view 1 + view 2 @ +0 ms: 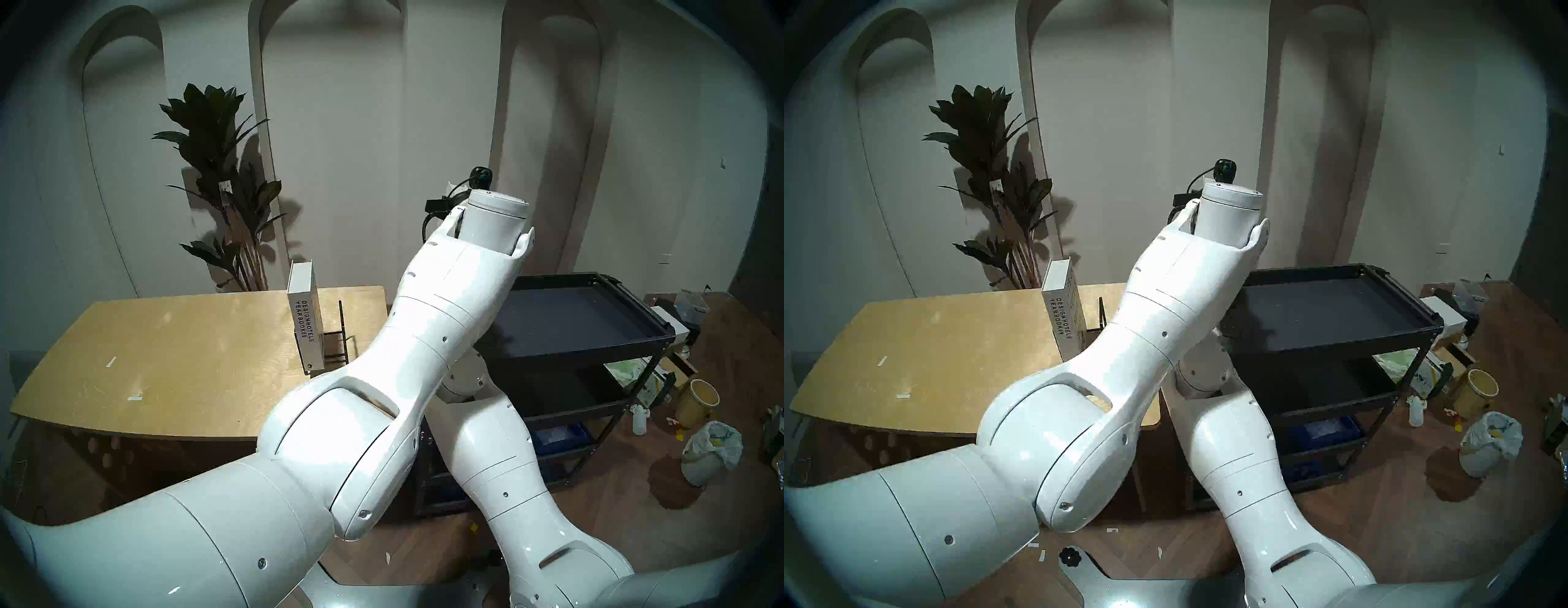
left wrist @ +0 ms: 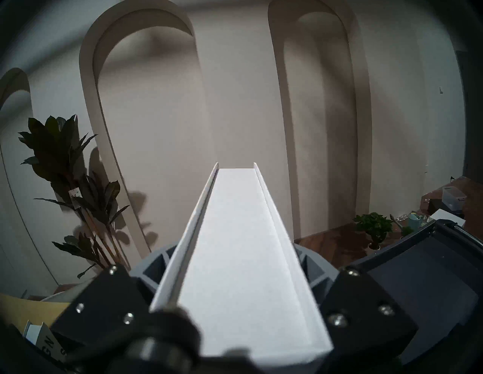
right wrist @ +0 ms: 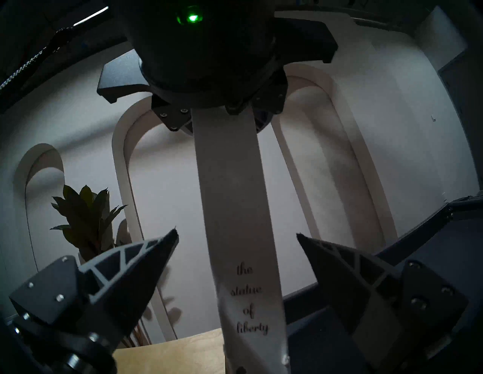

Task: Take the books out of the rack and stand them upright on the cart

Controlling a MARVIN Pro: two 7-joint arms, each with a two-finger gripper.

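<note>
My left gripper (image 2: 236,263) is shut on the taller white book (image 2: 245,235) and holds it upright in the air, left of the cart (image 1: 572,346). In the right wrist view its spine (image 3: 235,209) reads "the statue of liberty", with the left gripper (image 3: 222,109) at its top. My right gripper (image 3: 236,233) is open, one finger on each side of the spine, not touching. The shorter "DESIGNHOTELS YEARBOOK 09" book (image 1: 306,322) stands in the black wire rack (image 1: 339,335). Both grippers are hidden behind my left arm in the head views.
The rack stands on a wooden table (image 1: 169,361), left of the cart's black tray top (image 1: 1335,342). A tall plant (image 1: 220,170) stands behind the table. A bucket (image 1: 695,401), a bag (image 1: 712,450) and loose clutter lie on the floor at the right.
</note>
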